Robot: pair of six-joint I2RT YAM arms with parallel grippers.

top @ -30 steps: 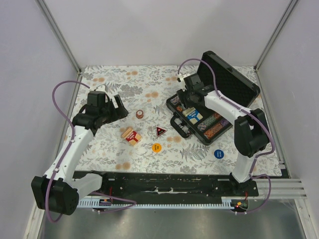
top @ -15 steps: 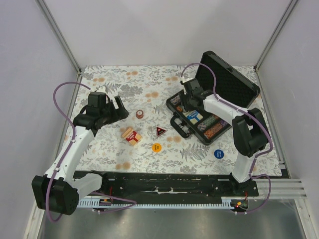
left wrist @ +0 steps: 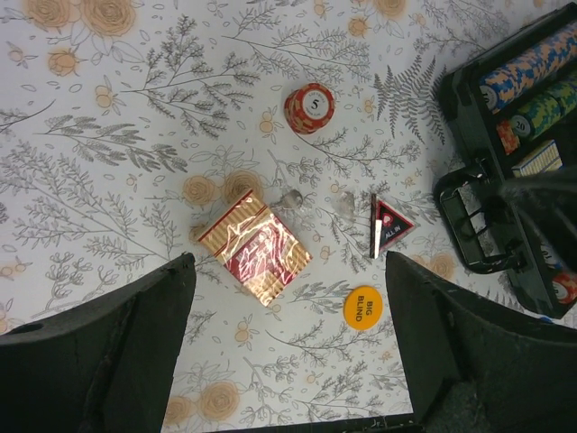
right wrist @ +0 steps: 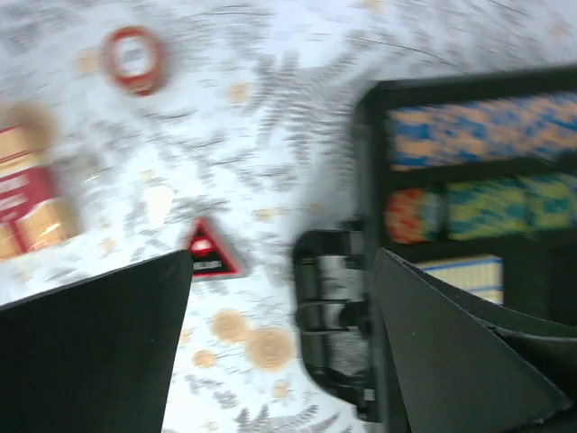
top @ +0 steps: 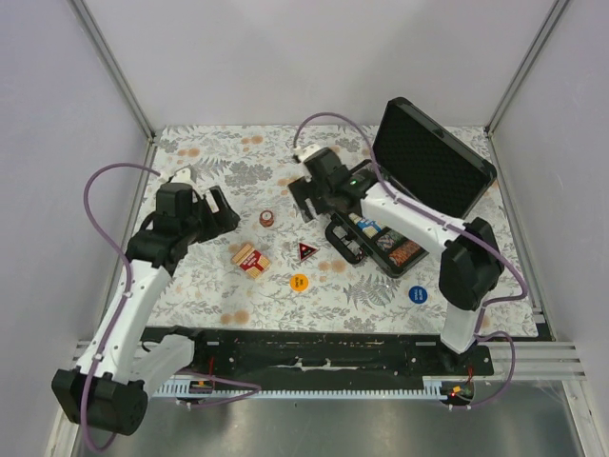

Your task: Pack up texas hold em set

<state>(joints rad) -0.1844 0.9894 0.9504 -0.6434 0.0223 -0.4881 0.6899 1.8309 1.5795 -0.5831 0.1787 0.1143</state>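
Beneath the wide, empty left pincer [left wrist: 288,280] lies the red deck [left wrist: 255,247]; the right pincer [right wrist: 281,262] gapes too.

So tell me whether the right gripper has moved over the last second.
Yes. The right gripper has swung left, from above the case out over the table, toward the red chip.

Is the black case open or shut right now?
Open. The black case stands with its top half tilted up at the back, and the chip rows inside lie exposed.
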